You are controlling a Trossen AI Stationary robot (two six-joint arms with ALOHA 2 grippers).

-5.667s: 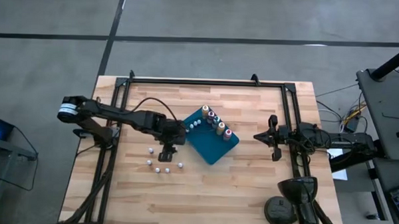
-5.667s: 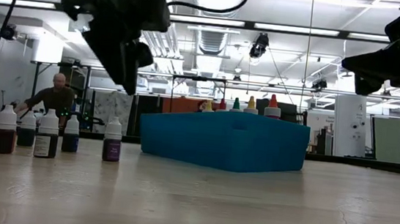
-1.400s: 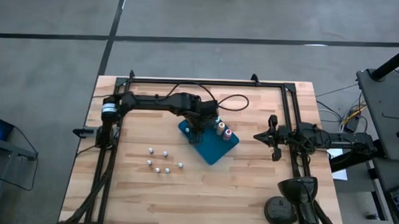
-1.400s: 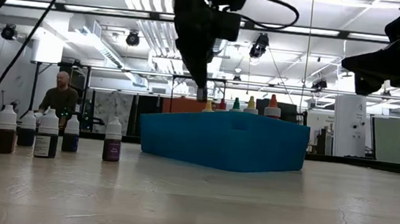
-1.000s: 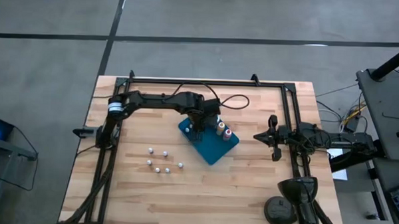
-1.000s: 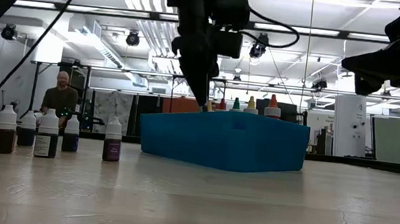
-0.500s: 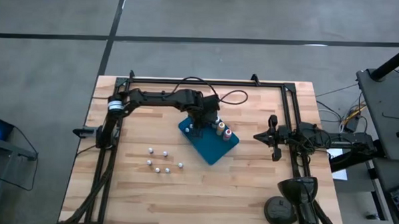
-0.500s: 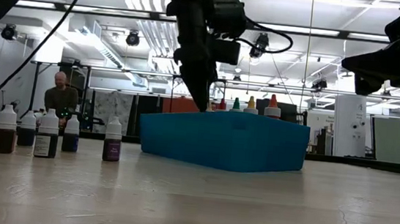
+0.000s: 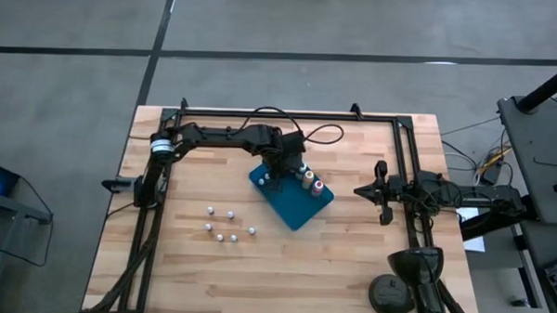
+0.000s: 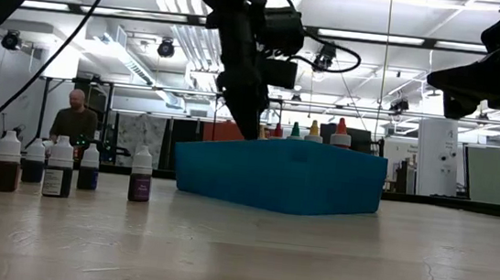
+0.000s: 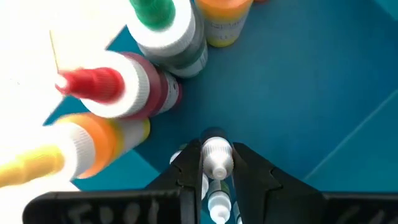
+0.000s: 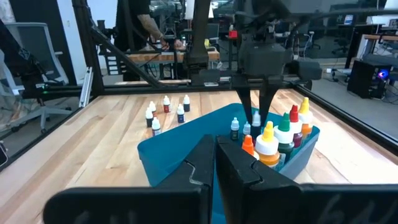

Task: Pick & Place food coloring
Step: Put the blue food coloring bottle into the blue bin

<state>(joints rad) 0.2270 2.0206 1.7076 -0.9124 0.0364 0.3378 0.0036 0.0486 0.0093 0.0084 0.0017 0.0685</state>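
My left gripper (image 9: 280, 171) reaches down into the blue tray (image 9: 300, 211) and is shut on a small white-topped food coloring bottle (image 11: 216, 154). Beside it in the tray stand several coloured-top bottles (image 11: 124, 87), also seen in the high view (image 9: 308, 180), and a few small white-topped ones (image 12: 235, 127). Several more small white-topped bottles (image 9: 228, 225) stand upright on the wood, on the near left of the tray. My right gripper (image 9: 359, 190) hangs shut and empty to the right of the tray. My left gripper pinches the small bottle's white cap (image 11: 216, 149) between its two fingers (image 11: 189, 171). The fingers come from above, pointing down. The bottle is upright below them inside the tray (image 12: 255, 119). I cannot tell whether its base rests on the tray floor.
A black frame (image 9: 261, 114) runs along the table's far edge and down both sides. A round black stand (image 9: 414, 277) sits at the near right corner. Bare wood lies on the near side of the tray. A person (image 10: 73, 118) stands far behind the table.
My left gripper has gone down into the tray to the small bottle, so that its fingertips now sit behind the tray's wall in the low view. It has closed on the bottle.
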